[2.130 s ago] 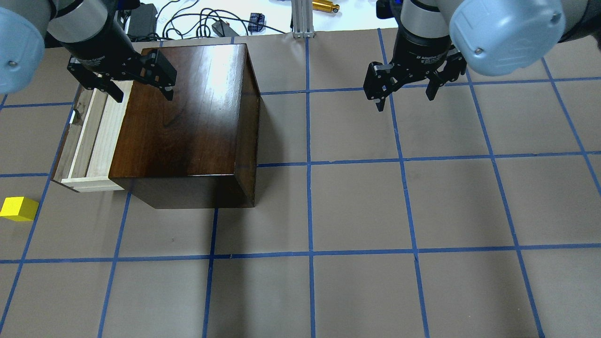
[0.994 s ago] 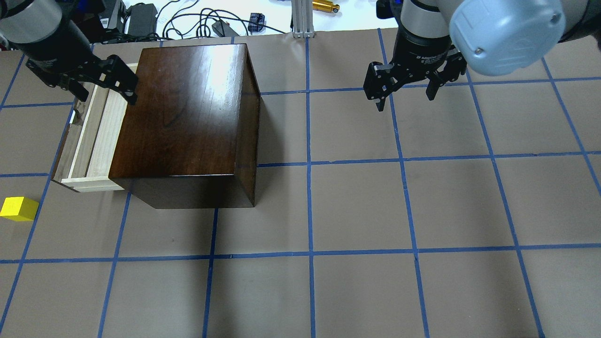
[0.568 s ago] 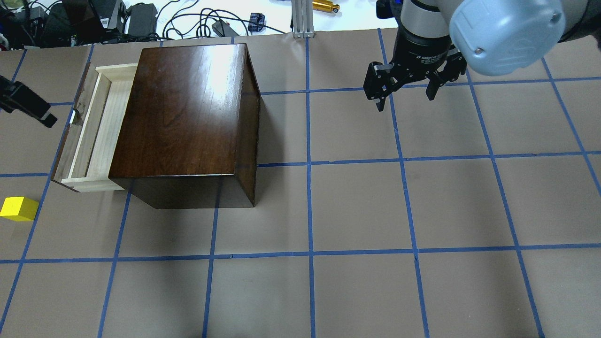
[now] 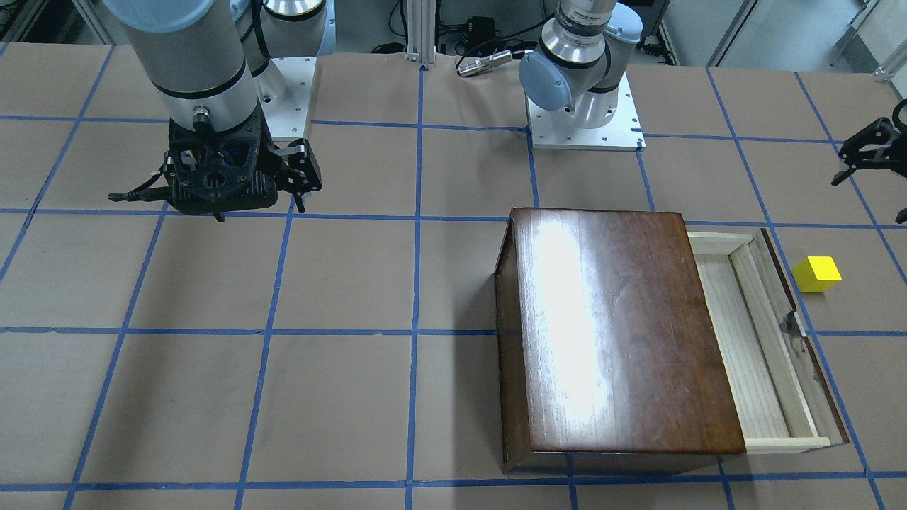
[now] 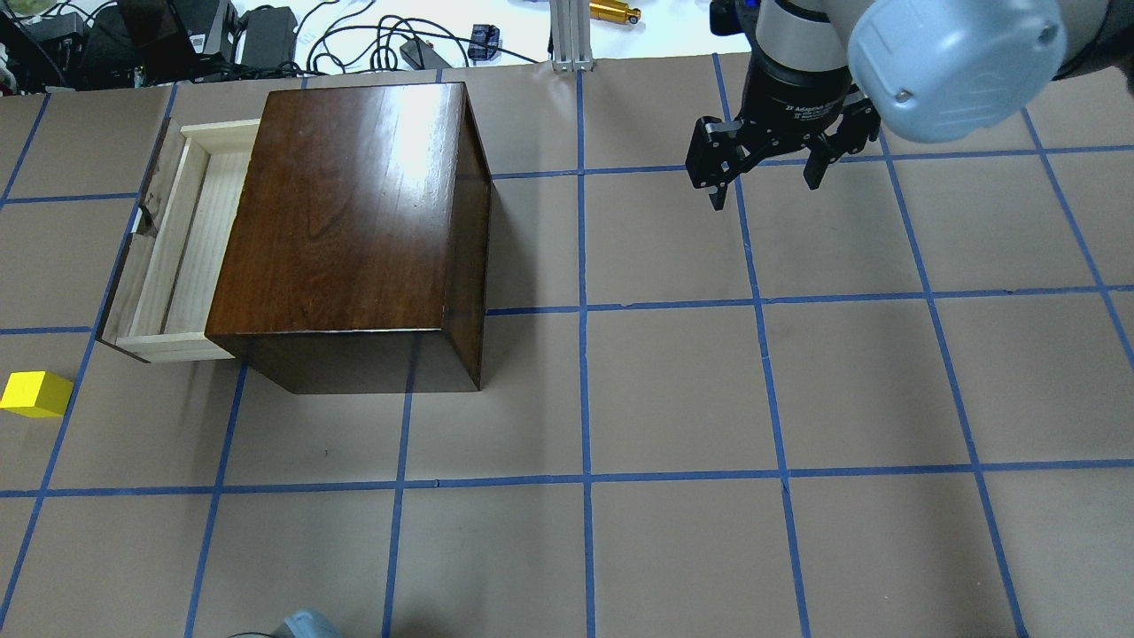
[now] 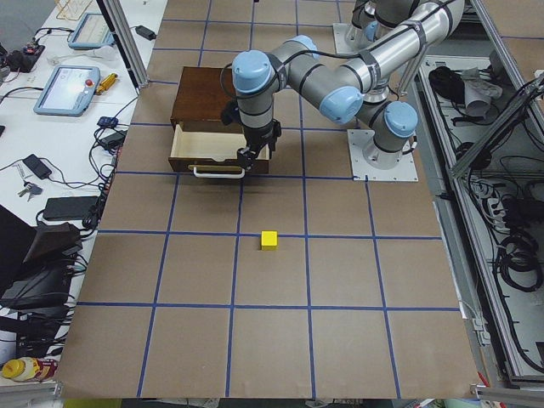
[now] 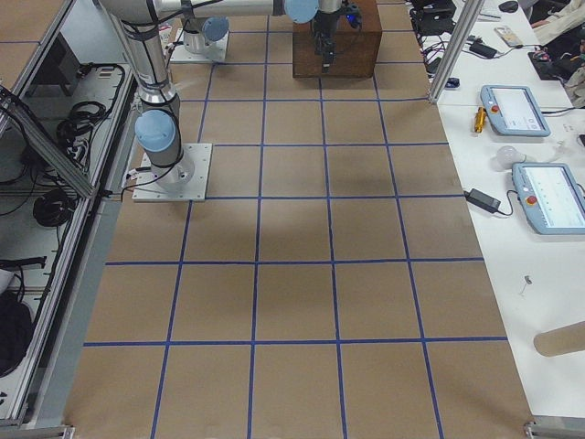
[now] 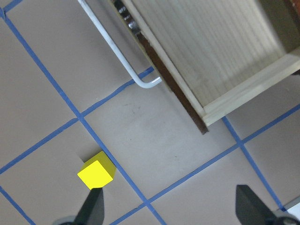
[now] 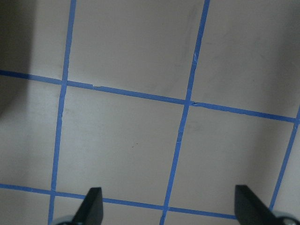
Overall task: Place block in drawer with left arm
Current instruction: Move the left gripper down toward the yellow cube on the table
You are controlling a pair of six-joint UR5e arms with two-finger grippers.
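The yellow block (image 5: 35, 394) lies on the table near the left edge, a little in front of the drawer's corner; it also shows in the front view (image 4: 817, 273) and the left wrist view (image 8: 96, 170). The drawer (image 5: 182, 239) is pulled open from the dark brown box (image 5: 354, 213) and is empty. My left gripper (image 4: 873, 185) is open at the front view's right edge, above the table beyond the drawer front; it is out of the overhead view. Its fingertips (image 8: 91, 206) do not frame the block. My right gripper (image 5: 764, 182) is open and empty over bare table.
A white wire handle (image 8: 122, 61) sticks out from the drawer front. Cables and devices (image 5: 266, 35) and an aluminium post (image 5: 571, 35) stand past the table's far edge. Both arm bases (image 4: 584, 106) sit at the robot's side of the table.
My left gripper has moved from over the box's far corner and drawer to the left, out of the overhead view. The right arm, drawer and block have not moved.
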